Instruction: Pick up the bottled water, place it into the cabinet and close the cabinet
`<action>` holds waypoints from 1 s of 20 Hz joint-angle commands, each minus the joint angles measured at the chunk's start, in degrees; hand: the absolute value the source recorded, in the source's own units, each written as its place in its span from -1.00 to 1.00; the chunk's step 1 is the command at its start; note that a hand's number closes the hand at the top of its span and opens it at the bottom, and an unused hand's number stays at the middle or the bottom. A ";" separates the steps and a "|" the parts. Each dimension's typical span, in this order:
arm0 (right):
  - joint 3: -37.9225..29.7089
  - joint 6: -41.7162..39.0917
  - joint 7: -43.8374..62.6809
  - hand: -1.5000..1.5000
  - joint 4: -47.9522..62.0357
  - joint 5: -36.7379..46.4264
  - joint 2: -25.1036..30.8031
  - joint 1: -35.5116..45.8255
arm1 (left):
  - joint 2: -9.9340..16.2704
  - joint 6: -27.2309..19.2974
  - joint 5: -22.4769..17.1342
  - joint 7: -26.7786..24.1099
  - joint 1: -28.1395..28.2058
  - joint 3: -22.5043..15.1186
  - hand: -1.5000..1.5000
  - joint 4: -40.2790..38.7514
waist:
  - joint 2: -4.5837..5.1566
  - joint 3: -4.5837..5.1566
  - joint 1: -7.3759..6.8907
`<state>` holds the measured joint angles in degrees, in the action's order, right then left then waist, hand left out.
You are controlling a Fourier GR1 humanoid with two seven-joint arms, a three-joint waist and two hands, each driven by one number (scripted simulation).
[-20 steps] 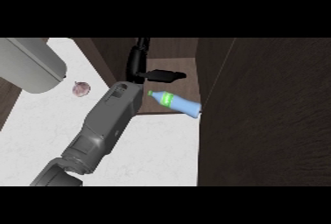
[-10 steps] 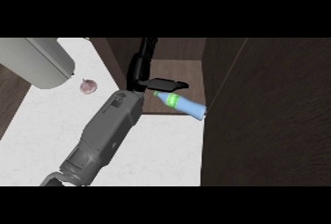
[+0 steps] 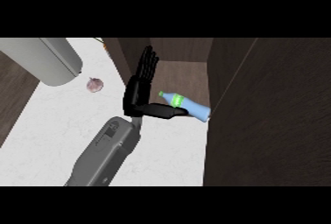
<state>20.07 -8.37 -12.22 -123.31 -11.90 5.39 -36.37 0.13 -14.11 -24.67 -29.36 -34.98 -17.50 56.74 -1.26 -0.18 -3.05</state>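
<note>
One cabinet (image 3: 187,74) stands open ahead, its door (image 3: 271,113) at my right. My hand (image 3: 139,94) is wide, fingers straight, thumb beside the bottled water (image 3: 187,105) lying at the cabinet's mouth. I should draw back clear before swinging the door.

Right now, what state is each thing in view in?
bottled water: lying on its side at the cabinet's front edge, green cap toward the hand, not gripped.
cabinet: open, door not closed.
hand: open, fingers straight, thumb out toward the bottle.
small pinkish object: resting on the counter, apart from the hand.
</note>
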 commanded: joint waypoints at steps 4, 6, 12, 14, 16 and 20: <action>2.71 0.64 0.01 -1.00 -3.02 1.96 0.41 -2.70 | 4.85 -2.86 -0.82 7.56 20.60 -6.04 -1.00 28.04 | -0.19 0.14 -0.31; 1.96 -1.62 -2.59 -1.00 0.10 2.95 2.00 -1.69 | 2.66 -7.42 1.12 10.68 24.54 -10.74 -1.00 35.22 | 0.11 0.08 0.70; 6.46 -3.80 3.36 1.00 -2.53 8.24 6.53 0.40 | 13.57 -5.81 1.83 12.38 40.10 -13.63 -1.00 56.51 | 0.53 0.16 0.68; 9.01 -6.23 4.52 1.00 -5.17 9.85 9.53 -0.66 | 13.97 -7.91 2.29 11.42 44.14 -13.39 -1.00 60.70 | 0.51 0.18 0.91; 8.35 -8.79 4.68 1.00 -7.42 10.18 13.08 -0.61 | 16.95 -8.36 2.85 12.19 48.46 -13.27 -1.00 64.86 | 0.47 0.16 0.88; 16.03 -8.78 4.77 1.00 -3.83 14.53 10.65 2.40 | 20.86 -1.49 -1.06 3.23 57.71 -8.24 -1.00 66.31 | 0.82 0.29 1.16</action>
<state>28.93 -14.46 -7.39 -128.92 -0.99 15.47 -34.89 17.21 -19.30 -23.58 -21.13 14.40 -28.46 119.14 -0.25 -0.03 -2.01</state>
